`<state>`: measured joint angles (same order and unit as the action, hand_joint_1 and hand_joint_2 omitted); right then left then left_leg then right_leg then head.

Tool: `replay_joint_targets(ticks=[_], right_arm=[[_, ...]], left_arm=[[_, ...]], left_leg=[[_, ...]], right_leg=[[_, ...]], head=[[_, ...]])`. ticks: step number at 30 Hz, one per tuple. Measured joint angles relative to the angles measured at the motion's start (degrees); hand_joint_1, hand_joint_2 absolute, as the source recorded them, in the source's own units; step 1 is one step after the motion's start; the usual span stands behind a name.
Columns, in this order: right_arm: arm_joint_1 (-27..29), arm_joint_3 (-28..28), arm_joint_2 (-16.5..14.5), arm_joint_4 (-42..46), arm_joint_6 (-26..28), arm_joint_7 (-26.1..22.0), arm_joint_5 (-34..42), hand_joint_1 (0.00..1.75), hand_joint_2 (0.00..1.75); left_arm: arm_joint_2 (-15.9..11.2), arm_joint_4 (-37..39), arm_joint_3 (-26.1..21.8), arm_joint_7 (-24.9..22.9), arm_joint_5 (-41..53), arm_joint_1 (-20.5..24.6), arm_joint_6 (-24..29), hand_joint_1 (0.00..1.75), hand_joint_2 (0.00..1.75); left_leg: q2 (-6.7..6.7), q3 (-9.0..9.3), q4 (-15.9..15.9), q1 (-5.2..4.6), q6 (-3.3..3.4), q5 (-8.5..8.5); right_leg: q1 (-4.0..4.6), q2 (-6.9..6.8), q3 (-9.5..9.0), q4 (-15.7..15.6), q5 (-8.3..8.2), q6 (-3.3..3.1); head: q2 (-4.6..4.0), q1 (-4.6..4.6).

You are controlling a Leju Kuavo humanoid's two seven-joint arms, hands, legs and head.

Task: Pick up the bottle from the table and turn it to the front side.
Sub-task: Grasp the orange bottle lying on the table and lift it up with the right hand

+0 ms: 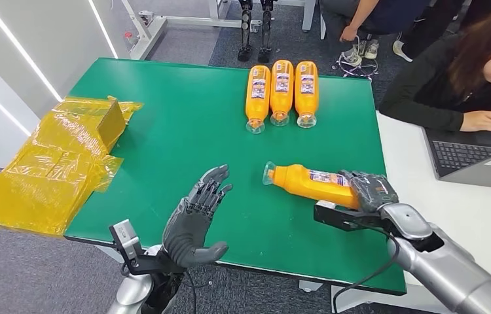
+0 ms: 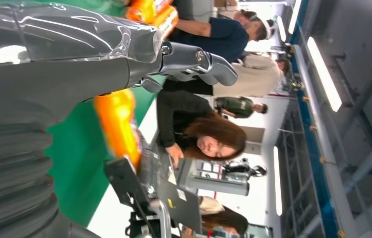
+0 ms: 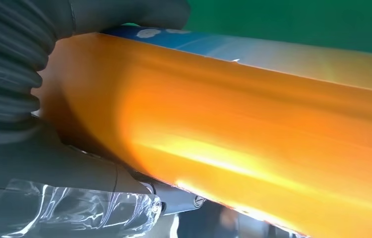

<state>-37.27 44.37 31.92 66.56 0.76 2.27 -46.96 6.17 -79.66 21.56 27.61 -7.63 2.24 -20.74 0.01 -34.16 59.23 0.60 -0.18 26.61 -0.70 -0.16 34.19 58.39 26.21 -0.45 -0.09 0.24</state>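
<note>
wrapping point(image 1: 46, 163) of yellow film lies crumpled over the desk's point(image 1: 184, 131) left edge, pushed aside, likely to keep the work area free. left robot hand point(image 1: 197, 219) hovers above the near edge, fingers spread, holding nothing, seemingly ready to assist. three bottles point(image 1: 281, 91) lie side by side at the far edge, labels up, probably finished. right robot hand point(image 1: 370, 191) grips the bottle point(image 1: 308, 182) by its base, held sideways above the desk, so it can be turned.
</note>
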Motion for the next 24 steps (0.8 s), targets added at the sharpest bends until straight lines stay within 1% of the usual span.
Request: replay_joint_targets(ticks=[3,6,9,14,17,21,24], right_arm=[[4.98,-4.01,-0.14,5.79,4.34,1.32,-5.51,1.75,1.75],[11.07,-8.48,-0.49,11.85,6.54,1.67,-9.87,1.75,1.75],[15.41,-11.58,-0.66,16.44,6.95,1.71,-11.20,1.75,1.75],[19.47,-15.45,-0.88,21.41,7.74,1.30,-13.17,1.75,1.75],[22.46,-17.64,-1.33,24.23,10.00,1.09,-14.73,1.75,1.75],[28.88,-20.02,-2.20,28.22,13.74,0.75,-17.04,1.75,1.75],[33.42,-21.17,-3.58,30.85,17.24,-0.38,-18.85,1.75,1.75]], left_arm=[[-0.03,-0.01,-0.01,0.00,0.17,-0.35,0.42,0.00,1.75],[-0.03,-0.01,-0.01,-0.01,0.35,-0.47,0.78,0.00,1.75],[-0.01,-0.03,-0.01,-0.07,0.54,-0.48,1.03,0.00,1.75],[0.25,-0.65,-0.01,-0.98,0.94,-0.77,1.40,0.00,1.75],[0.55,-1.11,-0.01,-1.53,1.00,-1.10,2.03,0.00,1.75],[0.72,-1.17,-0.01,-1.80,0.84,-1.43,3.13,0.00,1.75],[0.82,-1.17,-0.01,-2.05,-0.04,-1.49,4.48,0.00,1.75]], left_leg=[[-0.10,-0.08,-0.01,0.01,0.00,0.00],[-0.23,-0.16,-0.01,0.01,0.00,0.00],[-0.23,-0.17,-0.01,0.00,0.00,0.00],[-0.22,-0.17,0.00,-0.01,0.00,0.00],[-0.24,-0.16,0.00,-0.01,0.00,0.00],[-0.27,-0.19,-0.01,0.00,0.01,0.02],[-0.25,-0.19,-0.02,0.00,0.02,0.06]], right_leg=[[0.01,-0.13,0.05,0.00,0.03,0.01],[0.01,-0.25,0.07,0.00,0.06,0.02],[0.01,-0.25,0.08,0.00,0.06,0.02],[-0.01,-0.23,0.08,-0.01,0.05,0.03],[-0.01,-0.27,0.07,-0.02,0.05,0.03],[0.00,-0.32,0.08,-0.02,0.09,0.01],[0.01,-0.31,0.10,-0.02,0.14,-0.04]], head=[[0.00,0.01],[0.00,0.01],[0.00,0.01],[0.00,0.01],[0.00,0.02],[0.00,0.01],[0.00,0.01]])
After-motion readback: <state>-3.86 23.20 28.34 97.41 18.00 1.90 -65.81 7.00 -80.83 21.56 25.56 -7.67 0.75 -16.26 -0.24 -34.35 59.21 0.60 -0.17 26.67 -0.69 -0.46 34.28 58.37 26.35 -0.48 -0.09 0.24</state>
